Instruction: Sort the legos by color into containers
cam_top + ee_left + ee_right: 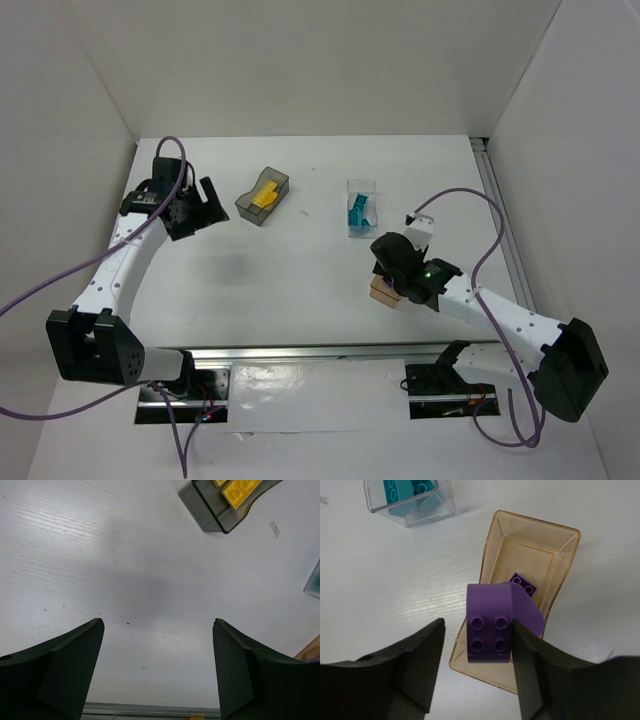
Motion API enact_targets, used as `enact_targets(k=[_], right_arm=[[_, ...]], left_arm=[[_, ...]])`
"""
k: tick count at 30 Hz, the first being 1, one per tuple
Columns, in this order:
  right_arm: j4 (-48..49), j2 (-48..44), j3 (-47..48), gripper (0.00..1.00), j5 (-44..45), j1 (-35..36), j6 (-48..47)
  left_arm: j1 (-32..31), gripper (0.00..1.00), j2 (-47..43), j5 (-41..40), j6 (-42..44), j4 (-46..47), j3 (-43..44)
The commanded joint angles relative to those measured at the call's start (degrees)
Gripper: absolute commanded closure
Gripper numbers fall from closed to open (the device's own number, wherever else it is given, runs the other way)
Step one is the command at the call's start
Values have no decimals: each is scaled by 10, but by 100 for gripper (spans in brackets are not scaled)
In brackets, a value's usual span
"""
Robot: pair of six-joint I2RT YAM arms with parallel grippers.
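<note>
Top view: amber bin (pixel 380 293) is largely covered by the right arm (pixel 440 280). Left wrist view: grey bin (pixel 197 500) is cut by the top edge; of the clear bin (pixel 313 581) only a corner is seen. Right wrist view: small purple brick (pixel 524 584) is half hidden behind the larger purple brick (pixel 492 625).

The white left arm (pixel 120 260) stretched forward, its black 2-finger left gripper (pixel 157 625) spread wide. The white right arm (pixel 500 315) angled inward, its black right gripper (pixel 477 624) pointed down, jaws slightly parted.
</note>
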Motion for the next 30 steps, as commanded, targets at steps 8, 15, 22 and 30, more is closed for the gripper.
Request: enact_targets(k=[8,15,22,30], right_arm=[[-118,-69,53,27,115,-1,64],[-47,-123,39,25,73,-1,-8],[-32,-66,31,25,50,-1,0],[-27,-9,31,29,-6,-43,-6]], left_arm=[[-10,7,-2,-12,24,9,26],[-10,7,-2,-17,24,4,26],[-10,7,-2,-17,24,4,26],[-10,7,-2,-11,29,4,19]])
